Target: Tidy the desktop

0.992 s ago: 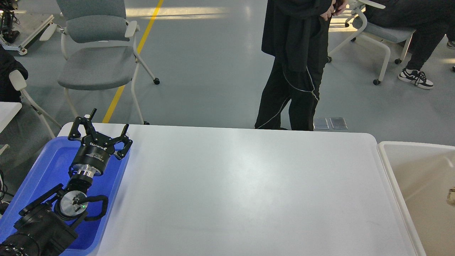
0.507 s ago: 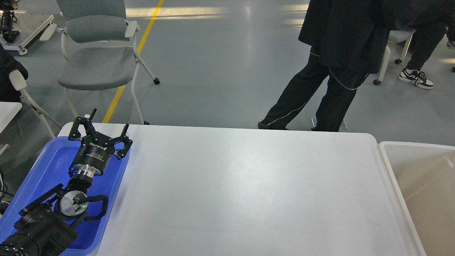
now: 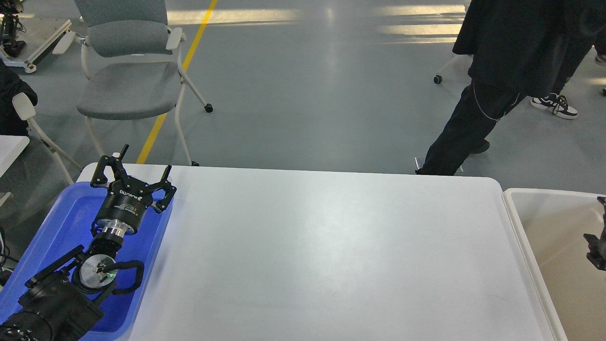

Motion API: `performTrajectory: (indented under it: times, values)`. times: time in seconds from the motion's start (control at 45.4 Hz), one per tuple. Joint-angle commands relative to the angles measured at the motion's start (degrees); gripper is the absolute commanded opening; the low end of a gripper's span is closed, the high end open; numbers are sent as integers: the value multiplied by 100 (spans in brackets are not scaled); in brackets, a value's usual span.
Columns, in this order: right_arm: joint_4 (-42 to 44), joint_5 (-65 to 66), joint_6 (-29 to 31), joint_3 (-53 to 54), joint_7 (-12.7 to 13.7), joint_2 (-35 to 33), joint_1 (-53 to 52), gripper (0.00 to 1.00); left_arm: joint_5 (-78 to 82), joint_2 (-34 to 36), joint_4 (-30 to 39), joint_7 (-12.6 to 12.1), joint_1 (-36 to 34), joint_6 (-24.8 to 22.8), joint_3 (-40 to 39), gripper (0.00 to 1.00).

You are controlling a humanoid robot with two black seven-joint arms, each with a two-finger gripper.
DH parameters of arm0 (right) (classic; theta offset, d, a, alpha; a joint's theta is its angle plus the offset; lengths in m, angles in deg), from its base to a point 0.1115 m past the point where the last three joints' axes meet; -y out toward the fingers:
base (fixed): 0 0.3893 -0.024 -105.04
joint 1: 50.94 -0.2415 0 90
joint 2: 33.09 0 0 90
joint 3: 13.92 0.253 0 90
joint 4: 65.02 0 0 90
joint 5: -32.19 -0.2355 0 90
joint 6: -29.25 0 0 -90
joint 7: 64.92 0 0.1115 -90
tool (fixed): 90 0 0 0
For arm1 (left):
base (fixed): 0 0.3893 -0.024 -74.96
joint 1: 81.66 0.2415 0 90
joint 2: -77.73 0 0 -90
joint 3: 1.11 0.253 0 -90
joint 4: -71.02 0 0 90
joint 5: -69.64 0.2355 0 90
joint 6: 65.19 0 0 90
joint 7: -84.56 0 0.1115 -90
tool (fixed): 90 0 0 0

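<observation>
The desktop (image 3: 331, 246) is a wide white tabletop with rounded corners, and nothing lies on its visible surface. My left gripper (image 3: 146, 158) is open and empty, held over the far right corner of the blue tray (image 3: 61, 222) at the desktop's left end. A dark part of my right gripper (image 3: 597, 246) shows at the right edge of the view, over the cream bin (image 3: 554, 255). Its fingers cannot be told apart.
A person in black (image 3: 497, 76) walks on the floor beyond the desktop's far right corner. A grey chair (image 3: 128, 71) stands beyond the far left corner. Another white table edge (image 3: 9, 147) shows at far left.
The person has walked from behind the desktop's middle towards the right. A dark part of my right gripper has come into view over the cream bin. My left arm has not moved.
</observation>
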Motion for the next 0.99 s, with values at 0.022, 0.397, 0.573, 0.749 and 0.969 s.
performTrajectory:
  times: [0.022, 0.397, 0.573, 0.749, 0.969]
  values:
    - [2, 25, 1566, 1464, -35, -179, -101, 100, 0, 0, 0, 0, -4, 0, 0, 100]
    - [-33, 25, 2639, 2115, -1009, 989, -57, 100, 0, 0, 0, 0, -4, 0, 0, 100]
    - [-59, 25, 2692, 2107, -1063, 1658, -136, 100, 8, 0, 0, 0, -4, 0, 0, 100]
    - [-814, -106, 2561, 2290, -1045, 1860, -303, 100, 9, 0, 9, 0, -4, 0, 0, 100]
    - [-1218, -317, 1339, 2414, -1045, 2221, -673, 100, 9, 0, 9, 0, -4, -9, 0, 100]
